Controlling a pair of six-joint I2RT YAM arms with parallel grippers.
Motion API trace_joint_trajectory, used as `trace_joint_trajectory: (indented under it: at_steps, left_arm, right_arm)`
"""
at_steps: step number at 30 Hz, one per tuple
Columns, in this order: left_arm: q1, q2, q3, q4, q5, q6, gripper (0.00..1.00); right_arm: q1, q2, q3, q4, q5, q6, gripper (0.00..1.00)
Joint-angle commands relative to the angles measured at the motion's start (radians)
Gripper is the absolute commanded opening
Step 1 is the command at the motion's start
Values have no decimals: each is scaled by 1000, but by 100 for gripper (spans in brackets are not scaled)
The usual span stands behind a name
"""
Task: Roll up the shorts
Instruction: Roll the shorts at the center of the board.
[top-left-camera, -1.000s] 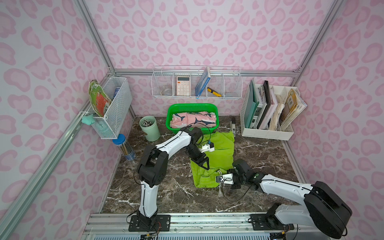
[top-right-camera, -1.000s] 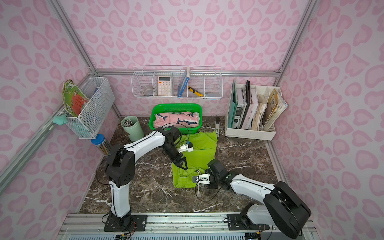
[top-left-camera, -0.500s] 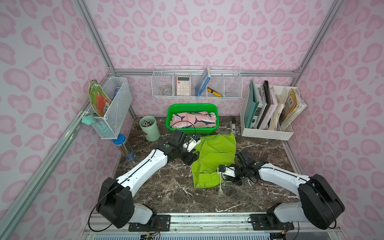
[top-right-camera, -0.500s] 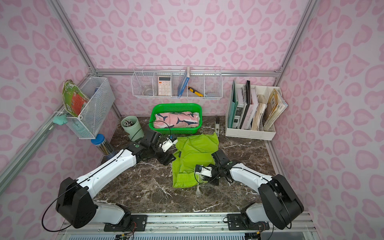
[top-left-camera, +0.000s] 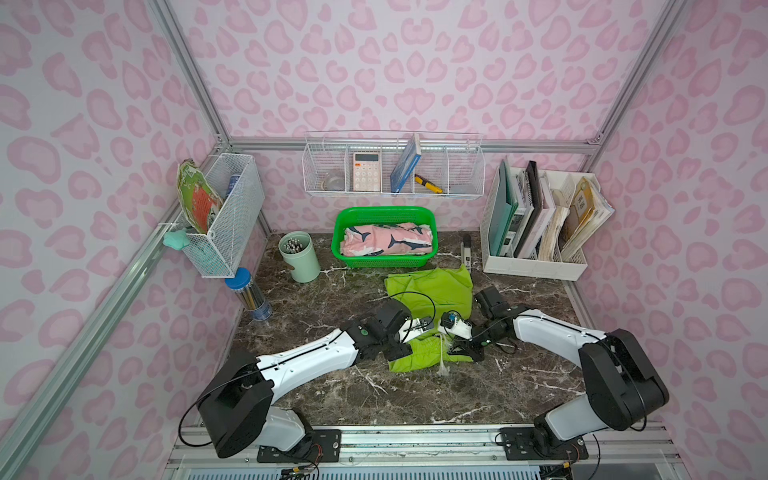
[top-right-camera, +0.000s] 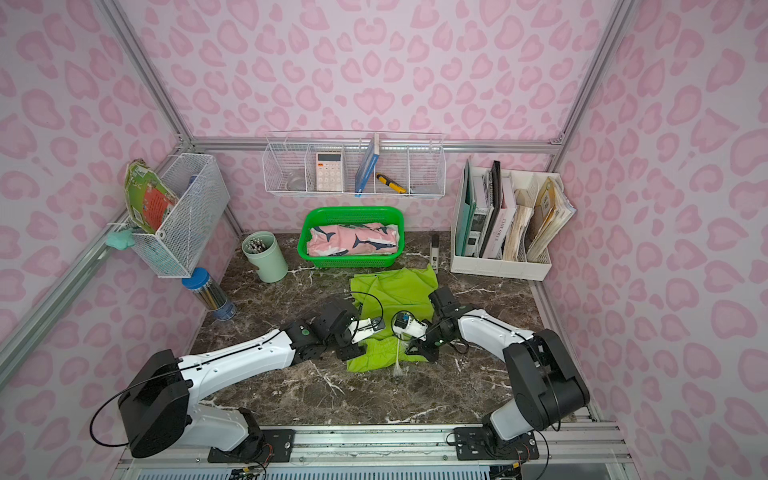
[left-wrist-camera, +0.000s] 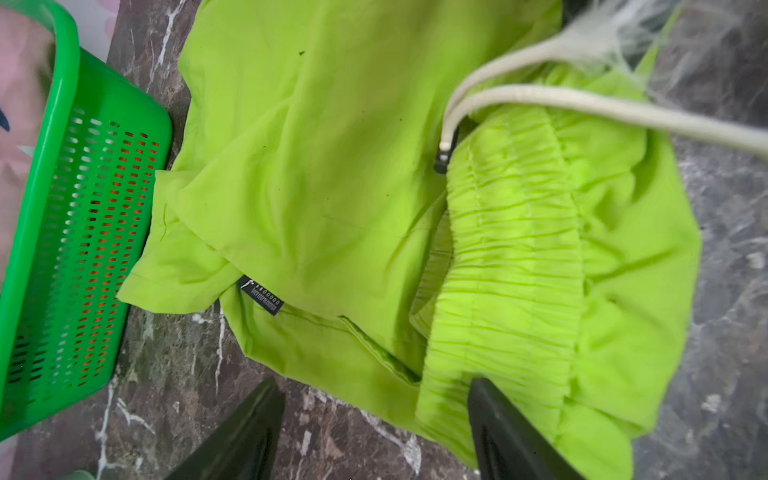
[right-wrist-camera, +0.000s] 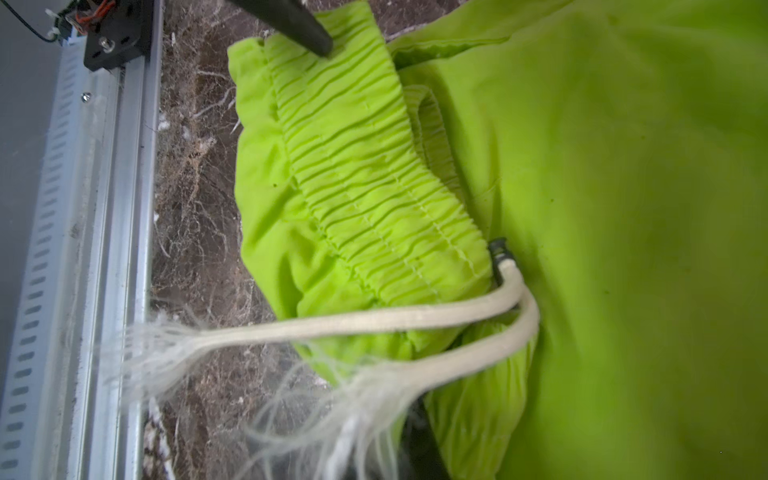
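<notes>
The lime green cloth shorts (top-left-camera: 434, 286) with a white string (right-wrist-camera: 374, 324) lie on the dark marble worktop (top-left-camera: 332, 395), just in front of the green plastic basket (top-left-camera: 384, 212). The left fingers (left-wrist-camera: 507, 428) stand wide at the stretchy waist (left-wrist-camera: 511, 249). The right fingers (right-wrist-camera: 422, 449) are squeezed together, pinching that cloth.

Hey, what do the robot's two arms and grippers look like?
Left arm and right arm match: smooth white links, bulky black joint housings, a small green dot near each wrist, thin black cables looping loose, plain black tapered jaws.
</notes>
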Motion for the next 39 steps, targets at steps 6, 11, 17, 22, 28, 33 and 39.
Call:
trace_joint_trajectory:
  at_steps: [6, 11, 17, 22, 28, 33, 39]
  left_arm:
    - [-33, 24, -57, 134, -73, 64, 76]
    - [-46, 117, -59, 202, -94, 76, 75]
    - [-49, 219, -47, 301, -131, 99, 75]
    - [-49, 265, -42, 322, -130, 103, 74]
    - [-48, 215, -42, 296, -119, 71, 74]
    - [-33, 78, -49, 215, -124, 31, 74]
    - [-37, -67, -40, 100, -11, -61, 75]
  right_arm:
    - [-30, 36, 11, -33, -66, -16, 0]
    - [-52, 27, 15, -31, -86, -11, 0]
    - [-67, 20, 21, -35, -101, -13, 0]
    - [-75, 11, 5, -20, -129, -16, 0]
    - [-91, 38, 19, -13, -116, 18, 0]
    - [-91, 55, 20, -11, -113, 29, 0]
    - [-91, 63, 20, 5, -86, 60, 0]
